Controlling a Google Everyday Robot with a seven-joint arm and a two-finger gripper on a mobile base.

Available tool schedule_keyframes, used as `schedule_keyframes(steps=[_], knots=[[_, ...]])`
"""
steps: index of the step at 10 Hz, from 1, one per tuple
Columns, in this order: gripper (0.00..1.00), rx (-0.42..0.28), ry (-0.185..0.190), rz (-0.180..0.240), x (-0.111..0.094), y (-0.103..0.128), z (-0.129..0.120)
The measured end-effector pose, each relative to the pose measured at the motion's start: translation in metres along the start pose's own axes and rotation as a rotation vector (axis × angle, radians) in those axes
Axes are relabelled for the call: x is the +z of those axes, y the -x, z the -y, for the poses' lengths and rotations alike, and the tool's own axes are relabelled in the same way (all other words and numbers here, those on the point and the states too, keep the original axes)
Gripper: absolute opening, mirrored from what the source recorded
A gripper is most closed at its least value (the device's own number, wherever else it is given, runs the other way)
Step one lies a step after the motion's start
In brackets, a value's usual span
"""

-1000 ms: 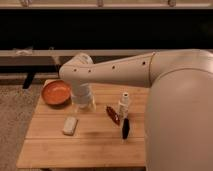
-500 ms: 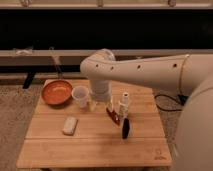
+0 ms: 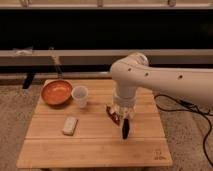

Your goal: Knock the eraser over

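A dark, narrow upright object (image 3: 125,130) stands on the wooden table (image 3: 95,145) right of centre; it looks like the eraser, standing on end. My gripper (image 3: 122,112) hangs from the white arm (image 3: 165,80) directly above and behind it, well above its top. A small red item (image 3: 113,114) lies at the gripper's left side. The gripper and wrist hide what is behind them.
An orange bowl (image 3: 56,92) sits at the table's back left, with a clear plastic cup (image 3: 80,96) beside it. A white flat block (image 3: 70,125) lies left of centre. A dark cable (image 3: 187,106) runs along the floor on the right.
The arm has swung right and its wrist has moved over the items right of centre, now covering the white upright thing that showed there before.
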Motion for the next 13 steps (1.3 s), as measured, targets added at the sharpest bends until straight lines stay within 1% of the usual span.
schedule_keyframes(steps=[2,3,5,7,9,11,12,13], knots=[[0.65,0.047,0.037,-0.018,0.017,0.0,0.027],[0.65,0.055,0.052,-0.029,0.025,0.001,0.033],[0.65,0.048,0.072,-0.057,0.044,0.004,0.031],[0.65,0.049,0.079,-0.077,0.057,0.007,0.029],[0.65,0.044,0.091,-0.099,0.075,0.009,0.02],[0.65,0.024,0.101,-0.121,0.092,0.009,0.001],[0.65,0.014,0.108,-0.129,0.093,0.008,-0.009],[0.65,-0.001,0.132,-0.141,0.094,0.006,-0.023]])
